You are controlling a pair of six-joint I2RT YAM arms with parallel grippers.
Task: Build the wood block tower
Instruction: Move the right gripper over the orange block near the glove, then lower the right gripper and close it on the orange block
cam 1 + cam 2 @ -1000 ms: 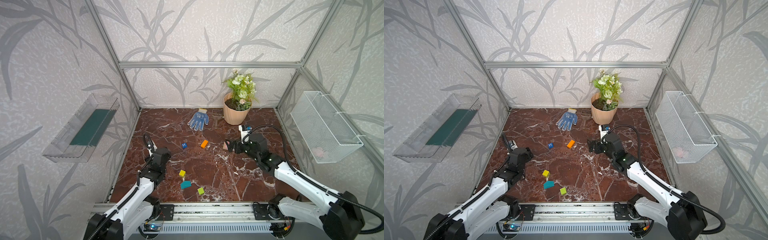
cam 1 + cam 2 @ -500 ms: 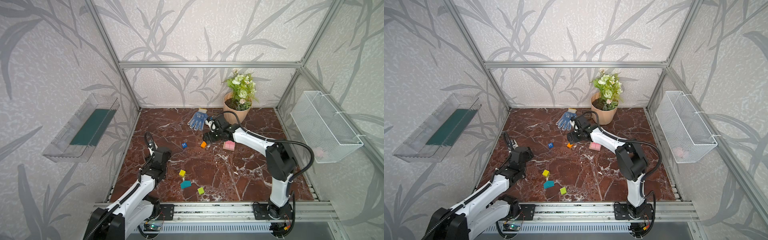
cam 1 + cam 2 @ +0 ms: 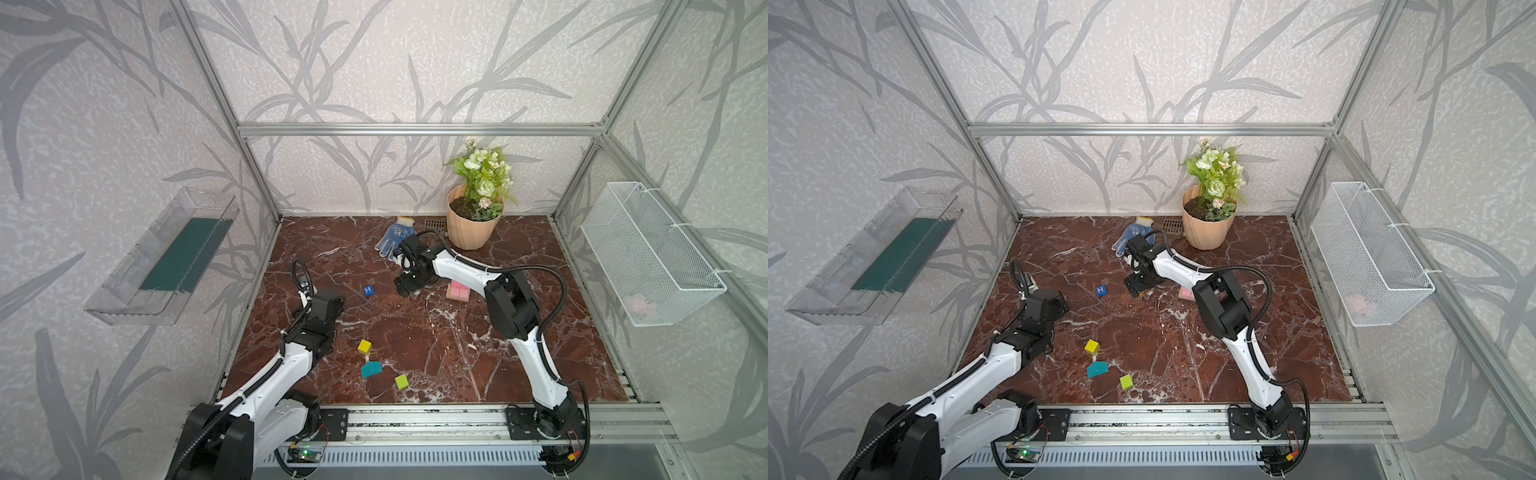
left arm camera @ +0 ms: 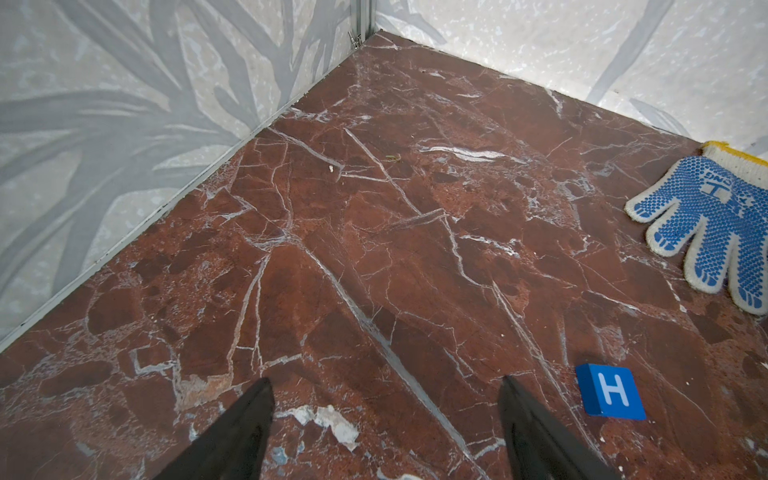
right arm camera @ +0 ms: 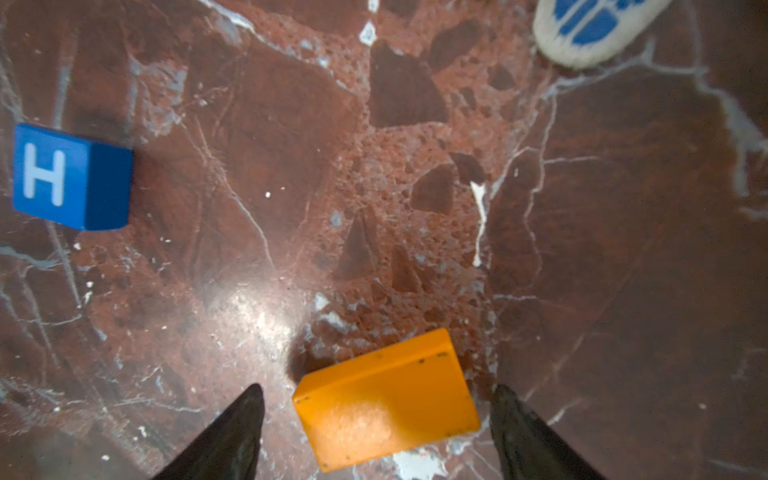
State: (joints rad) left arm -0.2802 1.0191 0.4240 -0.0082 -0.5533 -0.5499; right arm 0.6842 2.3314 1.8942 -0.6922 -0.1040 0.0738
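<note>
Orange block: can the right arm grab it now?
Probably yes: the orange block lies between the tips of the open right pincer, with small gaps either side and nothing on top of it.

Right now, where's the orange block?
In the right wrist view the orange block lies between the right tool's tips; in a top view, right of the blue H cube.

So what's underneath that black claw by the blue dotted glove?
An orange wooden block lies untouched on the marble floor between the right gripper's open fingers. From above the gripper mostly covers it.

Glove (image 4: 715,216) partly beyond frame edge
</note>
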